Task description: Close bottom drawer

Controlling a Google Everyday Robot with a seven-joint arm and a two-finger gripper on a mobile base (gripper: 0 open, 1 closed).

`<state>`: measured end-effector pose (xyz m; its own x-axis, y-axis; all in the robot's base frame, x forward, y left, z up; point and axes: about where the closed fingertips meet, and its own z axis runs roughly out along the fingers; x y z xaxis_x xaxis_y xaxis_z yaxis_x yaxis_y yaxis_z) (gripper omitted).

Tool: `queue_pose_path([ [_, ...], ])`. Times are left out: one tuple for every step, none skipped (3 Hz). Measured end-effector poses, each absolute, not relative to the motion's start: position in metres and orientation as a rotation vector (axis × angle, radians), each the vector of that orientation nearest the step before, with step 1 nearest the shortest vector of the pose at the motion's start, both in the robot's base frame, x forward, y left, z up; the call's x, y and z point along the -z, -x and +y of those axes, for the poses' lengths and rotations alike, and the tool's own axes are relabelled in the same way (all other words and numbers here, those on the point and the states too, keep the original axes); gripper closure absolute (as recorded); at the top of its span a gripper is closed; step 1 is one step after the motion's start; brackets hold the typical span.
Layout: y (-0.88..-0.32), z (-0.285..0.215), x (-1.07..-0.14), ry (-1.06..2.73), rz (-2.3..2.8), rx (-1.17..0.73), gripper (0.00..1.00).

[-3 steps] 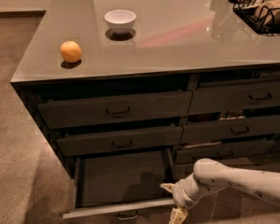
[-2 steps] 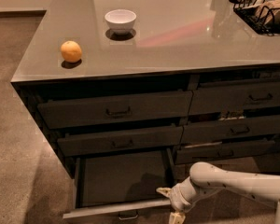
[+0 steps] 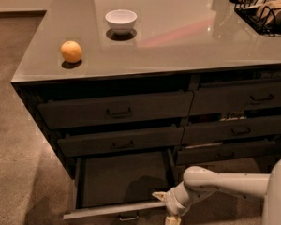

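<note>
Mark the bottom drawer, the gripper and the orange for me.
bottom drawer [image 3: 124, 179]: camera view, inside floor.
gripper [image 3: 164, 204]: camera view, its tip, at the drawer front's right end.
orange [image 3: 71, 51]: camera view, centre of the fruit.

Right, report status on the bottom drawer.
End effector low, at right end of bottom drawer front. Drawer open, pulled well out. Nothing seen blocking its travel.

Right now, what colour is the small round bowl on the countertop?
White bowl, camera view; gripper at front of the open dark bottom drawer.
</note>
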<state>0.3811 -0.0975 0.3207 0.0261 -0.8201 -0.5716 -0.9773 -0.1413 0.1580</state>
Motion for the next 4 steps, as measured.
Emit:
queue_pose_path([
  [-0.375,-0.083,-0.291,2.044,1.813,-0.795,0.18],
  [-0.371,-0.067,-0.257,2.06,1.784,-0.77,0.42],
  [-0.368,-0.062,-0.233,2.078,1.783,-0.721,0.65],
  [-0.369,-0.064,-0.215,2.037,1.799,-0.709,0.95],
])
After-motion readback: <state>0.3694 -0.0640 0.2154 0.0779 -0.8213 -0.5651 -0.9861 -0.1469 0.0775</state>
